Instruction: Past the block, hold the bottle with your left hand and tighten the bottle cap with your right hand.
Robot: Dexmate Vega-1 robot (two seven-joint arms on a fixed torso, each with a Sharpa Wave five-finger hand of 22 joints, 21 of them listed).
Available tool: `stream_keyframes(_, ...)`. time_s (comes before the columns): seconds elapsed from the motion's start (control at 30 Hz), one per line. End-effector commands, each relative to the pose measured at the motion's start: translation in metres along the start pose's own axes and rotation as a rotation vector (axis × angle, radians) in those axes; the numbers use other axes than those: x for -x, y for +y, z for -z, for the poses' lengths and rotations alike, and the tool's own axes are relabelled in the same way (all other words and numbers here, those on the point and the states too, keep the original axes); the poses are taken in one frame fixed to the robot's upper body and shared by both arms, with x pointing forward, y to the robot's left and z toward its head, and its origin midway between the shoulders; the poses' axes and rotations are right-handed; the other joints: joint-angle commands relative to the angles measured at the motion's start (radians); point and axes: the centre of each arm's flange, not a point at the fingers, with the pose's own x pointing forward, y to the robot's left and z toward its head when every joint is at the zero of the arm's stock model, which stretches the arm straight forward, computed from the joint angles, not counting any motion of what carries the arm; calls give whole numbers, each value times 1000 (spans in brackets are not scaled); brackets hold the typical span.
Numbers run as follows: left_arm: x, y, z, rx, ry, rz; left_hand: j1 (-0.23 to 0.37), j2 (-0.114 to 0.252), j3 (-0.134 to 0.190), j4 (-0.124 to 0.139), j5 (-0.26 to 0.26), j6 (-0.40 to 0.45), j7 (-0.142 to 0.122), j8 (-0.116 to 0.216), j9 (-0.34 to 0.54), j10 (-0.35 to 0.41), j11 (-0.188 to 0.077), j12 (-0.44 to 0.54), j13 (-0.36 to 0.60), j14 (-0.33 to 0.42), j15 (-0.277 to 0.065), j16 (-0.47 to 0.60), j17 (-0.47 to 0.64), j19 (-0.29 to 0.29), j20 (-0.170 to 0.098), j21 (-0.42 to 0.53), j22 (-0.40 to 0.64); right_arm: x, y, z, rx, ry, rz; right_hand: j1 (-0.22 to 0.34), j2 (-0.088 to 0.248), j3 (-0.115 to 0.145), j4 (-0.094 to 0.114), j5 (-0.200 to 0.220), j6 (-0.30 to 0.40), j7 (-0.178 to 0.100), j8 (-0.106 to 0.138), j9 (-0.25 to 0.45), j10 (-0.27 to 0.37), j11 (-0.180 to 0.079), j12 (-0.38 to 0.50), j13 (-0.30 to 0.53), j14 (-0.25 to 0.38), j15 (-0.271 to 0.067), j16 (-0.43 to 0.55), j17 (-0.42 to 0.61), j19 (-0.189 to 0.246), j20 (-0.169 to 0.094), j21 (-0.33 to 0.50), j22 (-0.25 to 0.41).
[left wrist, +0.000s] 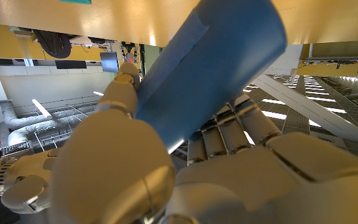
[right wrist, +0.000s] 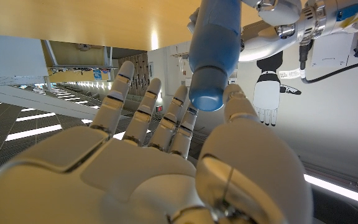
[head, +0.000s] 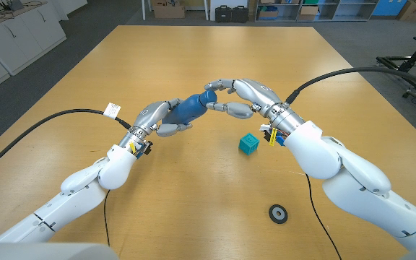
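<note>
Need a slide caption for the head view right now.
Left hand holds the blue bottle above the table while right hand fingers its cap.

My left hand (head: 163,120) holds the bottle (head: 191,107) up over the table (head: 193,188). My right hand (head: 238,97) sits at its 3 o'clock end (the cap (head: 208,96) end). The block (head: 249,143) lies at 4 o'clock, a ring (head: 278,214) nearer me.

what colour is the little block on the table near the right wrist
Teal. The block shows best in the head view, beside the right hand.
</note>
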Motion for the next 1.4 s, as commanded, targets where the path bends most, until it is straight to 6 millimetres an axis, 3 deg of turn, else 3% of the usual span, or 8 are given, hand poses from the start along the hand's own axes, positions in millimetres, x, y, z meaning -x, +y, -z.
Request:
stream_keyframes(0.03,0,2,-2,3,-9,-18,159,206,30,34,5,182,-150,7,5,131,-119,4,4,13,-161,-3,4,6,-120,7,3,-1,-1,0,6,6,11,32,6,14,1,15,72,-6,32,2,93,-1,21,5,59,-71,19,-2,28,-13,7,2)
stream_keyframes(0.23,1,4,-5,-19,-22,-44,160,210,30,33,6,190,-152,10,5,140,-120,6,6,18,-162,-1,5,13,-121,11,3,-2,-2,0,-2,15,23,65,34,15,11,44,184,-7,73,-2,213,-2,27,1,150,-100,38,-10,69,-42,16,3)
stream_keyframes(0.87,7,5,-16,-92,-37,-142,170,219,30,28,6,216,-154,21,5,163,-125,11,11,39,-163,5,9,27,-125,18,4,-5,-3,4,-58,69,9,64,58,5,24,31,231,-7,87,-7,278,-2,24,-3,230,-103,64,-7,124,-66,36,4)
stream_keyframes(1.4,15,2,-18,-169,-30,-245,182,227,28,25,5,248,-162,34,6,195,-138,19,17,65,-165,13,14,36,-129,23,4,-9,-8,16,-316,61,-71,88,67,1,14,9,310,-4,113,-11,392,-3,29,-6,315,-124,73,-20,162,-87,51,5)
